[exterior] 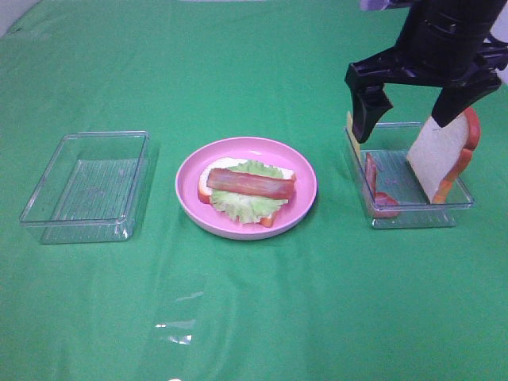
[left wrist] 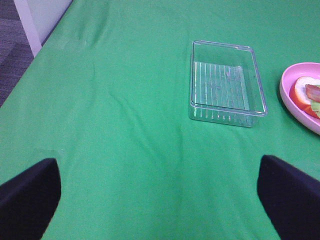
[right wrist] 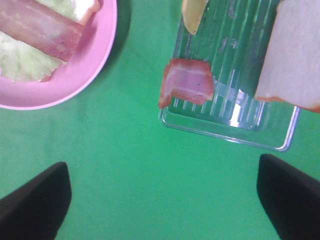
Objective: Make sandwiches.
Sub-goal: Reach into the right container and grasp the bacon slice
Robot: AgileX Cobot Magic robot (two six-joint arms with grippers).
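My left gripper (left wrist: 160, 200) hangs over the green cloth (left wrist: 125, 125). Its two black fingers (left wrist: 27, 195) are spread as wide as they go, with only cloth between them. A bit further out sits the left clear tray (left wrist: 227, 114). Past that, the rim of the pink plate (left wrist: 289, 82) peeks in from the side.

My right gripper (right wrist: 162, 200) is spread wide too (nothing is pinched in it). It hovers above the right clear tray (right wrist: 225, 134). Closest to me in that tray is a loose bacon piece (right wrist: 187, 82), leaning on the wall that faces the plate. Next comes a spare bread slice (right wrist: 295, 55), white with an orange-brown crust, standing tilted against the other side wall. Furthest off, a thin yellow cheese slice (right wrist: 192, 15) stands up in the far corner on the plate side.

The sandwich (exterior: 246, 190) lies on the pink plate, between the two trays and apart from both. It has a bottom bread slice (exterior: 208, 176), ruffled green lettuce (exterior: 238, 206) on that, and one long bacon strip (exterior: 250, 183) laid across the top
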